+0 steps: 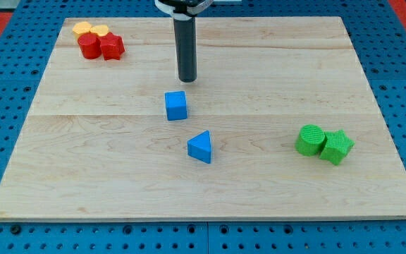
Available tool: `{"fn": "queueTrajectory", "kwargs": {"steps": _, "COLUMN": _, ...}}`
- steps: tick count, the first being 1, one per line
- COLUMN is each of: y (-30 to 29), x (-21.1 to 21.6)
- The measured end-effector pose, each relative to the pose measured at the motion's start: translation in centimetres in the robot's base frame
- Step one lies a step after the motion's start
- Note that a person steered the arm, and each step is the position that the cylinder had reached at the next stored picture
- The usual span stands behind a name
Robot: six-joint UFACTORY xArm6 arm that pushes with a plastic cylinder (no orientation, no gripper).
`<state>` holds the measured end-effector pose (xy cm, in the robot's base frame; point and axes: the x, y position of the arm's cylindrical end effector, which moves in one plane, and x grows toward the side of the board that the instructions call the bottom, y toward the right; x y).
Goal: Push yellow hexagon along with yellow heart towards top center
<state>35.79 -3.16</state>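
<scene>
The yellow hexagon (pixel 82 29) and the yellow heart (pixel 101 31) lie side by side at the board's top left corner, the hexagon on the left. Right below them sit two red blocks, a round one (pixel 88 46) and a star-like one (pixel 111 47), touching them. My tip (pixel 187 79) stands near the top centre of the board, well to the right of the yellow blocks and just above a blue cube (pixel 176 105).
A blue triangle (pixel 201 147) lies below the cube near the board's middle. A green round block (pixel 310 140) and a green star-shaped block (pixel 336 147) touch each other at the right. The wooden board (pixel 273 85) rests on a blue pegboard.
</scene>
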Motion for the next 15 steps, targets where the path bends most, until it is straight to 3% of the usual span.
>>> {"fn": "queueTrajectory", "kwargs": {"steps": 3, "y": -9.1, "x": 0.0}}
{"fn": "queueTrajectory", "kwargs": {"steps": 5, "y": -9.3, "x": -0.3}}
{"fn": "queueTrajectory", "kwargs": {"steps": 8, "y": -20.3, "x": 1.3}}
{"fn": "queueTrajectory", "kwargs": {"steps": 9, "y": -23.3, "x": -1.9}}
{"fn": "queueTrajectory", "kwargs": {"steps": 12, "y": -24.6, "x": -10.6}}
{"fn": "queueTrajectory", "kwargs": {"steps": 15, "y": -19.8, "x": -11.7}}
